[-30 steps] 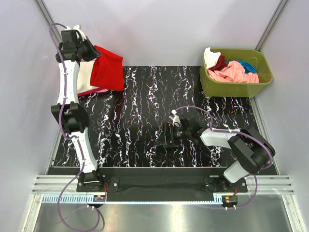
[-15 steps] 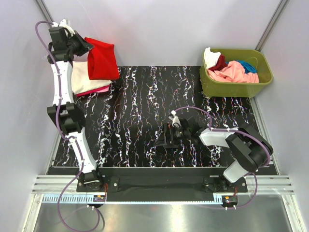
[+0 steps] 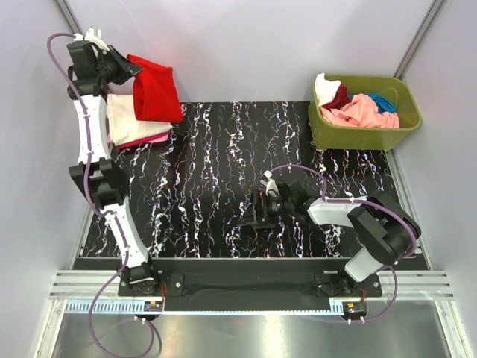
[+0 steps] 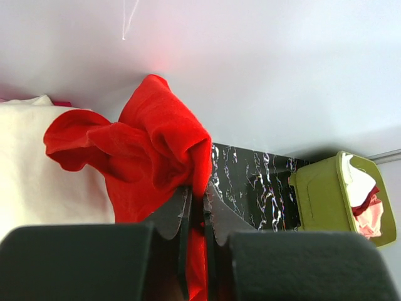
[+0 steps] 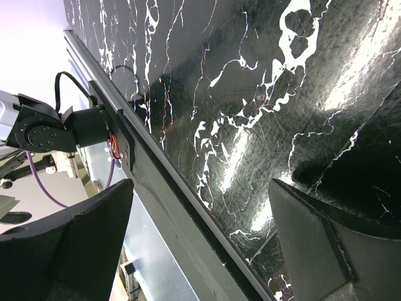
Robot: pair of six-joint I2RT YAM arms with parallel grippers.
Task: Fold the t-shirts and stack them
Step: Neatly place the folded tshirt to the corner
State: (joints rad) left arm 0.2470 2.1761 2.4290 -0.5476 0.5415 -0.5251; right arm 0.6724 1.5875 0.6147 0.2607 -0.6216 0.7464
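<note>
Black marbled table (image 3: pixel 223 171) under us, and we're mid-stack at the far left corner.

Biggest on show is the bin (image 3: pixel 365 139) at far right, holding a crumpled heap of shirts (image 3: pixel 361 110), none folded, so we judge most of the job is left. At far left a cream shirt (image 3: pixel 123 119) lies folded on a pink shirt (image 3: pixel 153 139), which is our stack so far. Over it hangs the red shirt (image 3: pixel 156 93), bunched and draped, with the left gripper (image 4: pixel 199 197) pinching its edge, jaws pressed together on the cloth. Whether it touches the cream shirt we cannot tell, but we reckon laying it flat there comes next. Our right gripper (image 5: pixel 207 207) hovers low over mid-table, jaws spread, holding nothing.
</note>
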